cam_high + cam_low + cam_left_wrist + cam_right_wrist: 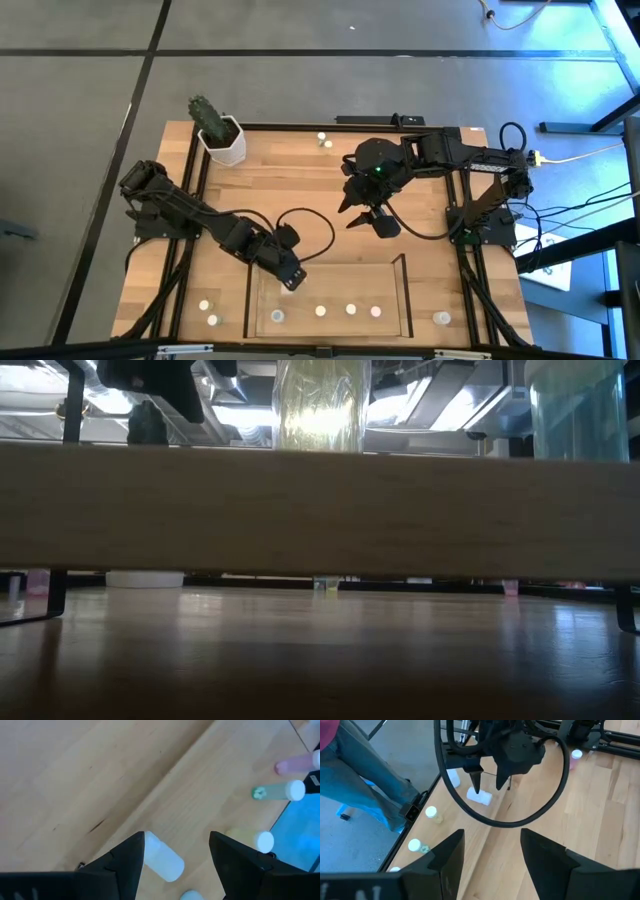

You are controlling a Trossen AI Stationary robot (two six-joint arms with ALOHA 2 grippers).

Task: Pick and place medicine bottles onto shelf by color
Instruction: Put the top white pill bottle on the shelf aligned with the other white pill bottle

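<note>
From above, the left gripper hung over the shelf's far left corner, its arm reaching in from the table's left edge. A white bottle lay at its fingertips. Four more bottles stood in a row inside the shelf along its near wall. The right gripper hovered above the middle of the table, fingers spread and empty, its arm bent in from the right.

The low view showed mostly a wooden board across the frame; part of the left pincer was visible there.

In the left wrist view, the left gripper stood released, the white bottle lying on its side between the fingers, close to one of them.

In the right wrist view, the right gripper was open, grasping nothing, looking toward the left gripper over the white bottle.
</note>
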